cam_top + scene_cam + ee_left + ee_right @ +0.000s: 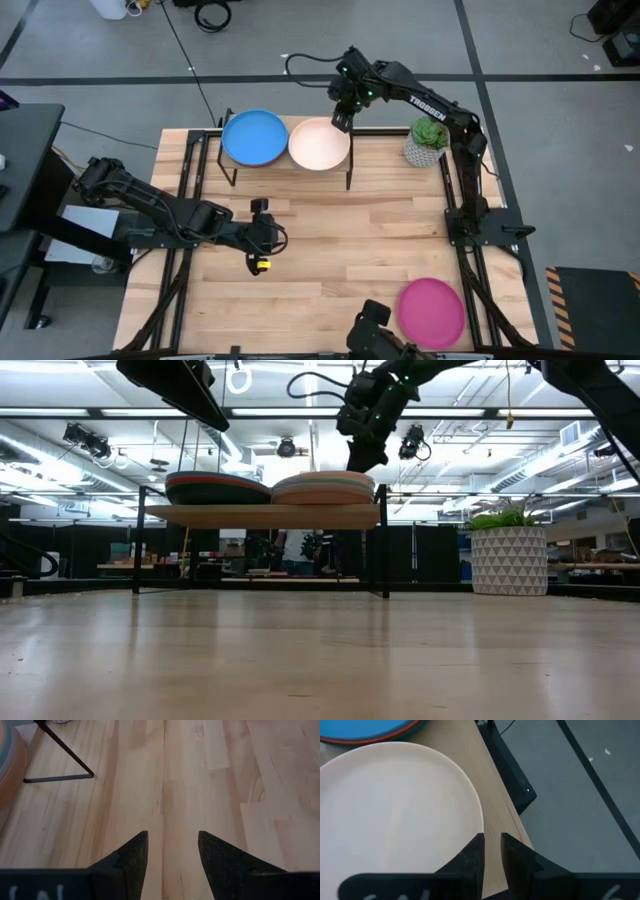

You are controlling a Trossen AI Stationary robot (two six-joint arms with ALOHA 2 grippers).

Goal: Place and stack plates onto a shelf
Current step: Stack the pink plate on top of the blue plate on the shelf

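The left gripper [262,238] is held over bare tabletop [330,250], jaws parted with nothing between them. Beyond it, the shelf [285,160] carries two stacks, topped by a blue plate [254,137] and a cream plate [319,144]. The right gripper [341,122], jaws nearly closed and empty, is poised just above the cream plate's rim. A magenta plate [432,312] is seen well apart, near the table's front edge.

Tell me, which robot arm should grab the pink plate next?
Probably the right. The magenta plate lies on the right arm's side of the table, though the right gripper is up by the shelf. The left gripper is open but farther across.
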